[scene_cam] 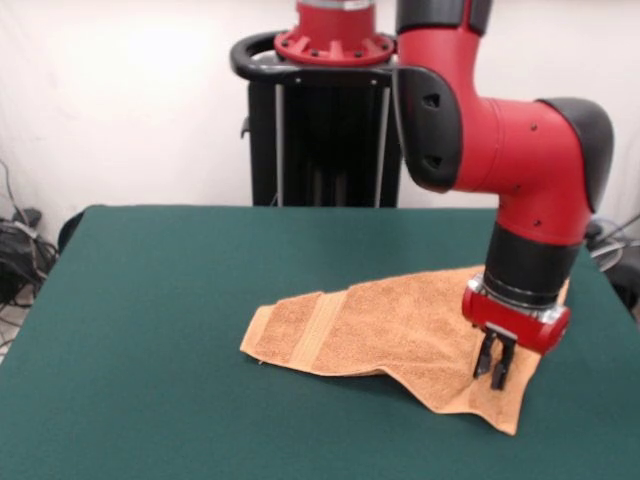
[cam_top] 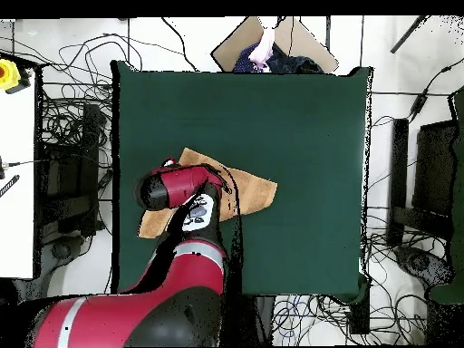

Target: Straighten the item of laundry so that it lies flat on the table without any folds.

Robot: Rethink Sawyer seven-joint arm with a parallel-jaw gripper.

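The peach terry-cloth hand towel (scene_cam: 400,335) lies crumpled toward one side of the dark green table (scene_cam: 150,330), folded over itself into a rough wedge: a tapered end with a woven band stripe (scene_cam: 318,330) points toward the table's middle, and the broader end reaches a corner near the table's edge. A soft ridge runs along the front hem, so the cloth is plainly not flat yet.

The gripper (scene_cam: 496,373) hangs straight down over that broader end, its two black fingers (scene_cam: 484,358) close together with only a narrow gap between them, the tips down at the terry. Whether any cloth is pinched between them cannot be told from either view; in the overhead view the red arm (cam_top: 177,188) covers the spot.

By the look of it, the step in hand is taking hold of the doubled layer near that corner. The next move would call for a lift and a draw away from the striped end, so the fold opens rather than the whole towel sliding on the felt.

The table top is otherwise bare. Around it the floor (cam_top: 399,100) is strewn with cables, a black pedestal (scene_cam: 325,140) stands before a pale wall, and a cardboard piece (cam_top: 245,43) lies beyond one edge.
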